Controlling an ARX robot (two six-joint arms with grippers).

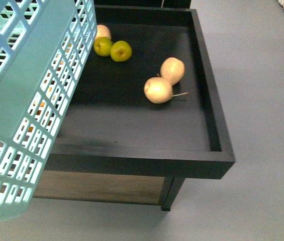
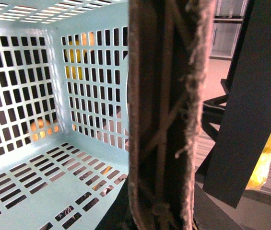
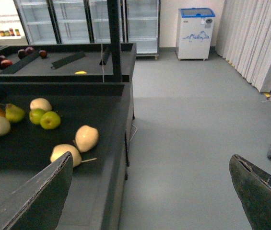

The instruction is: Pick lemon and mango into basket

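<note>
The basket hung tilted at the left of the front view, raised over the near left corner of the worktop, its lower part cut off by the picture's edge. That worktop was matt black with a raised rim and a pale wooden panel below, standing on a smooth grey floor. On it lay two green apples touching each other, two pale pears side by side, and a third pale fruit half hidden behind the basket's wall.

The right wrist view showed glass-door fridges, a small white chest freezer and white curtains. On a second black worktop behind the first lay a small yellow fruit, perhaps the lemon, too small to name surely. Yellow and orange patches behind the basket's slots had no clear shape.

The basket was pale turquoise plastic with slotted walls and floor. Its brown ribbed, frayed handle was pinched between the dark fingers of the left gripper. The right gripper hung with its dark, worn fingers spread wide, holding nothing.
</note>
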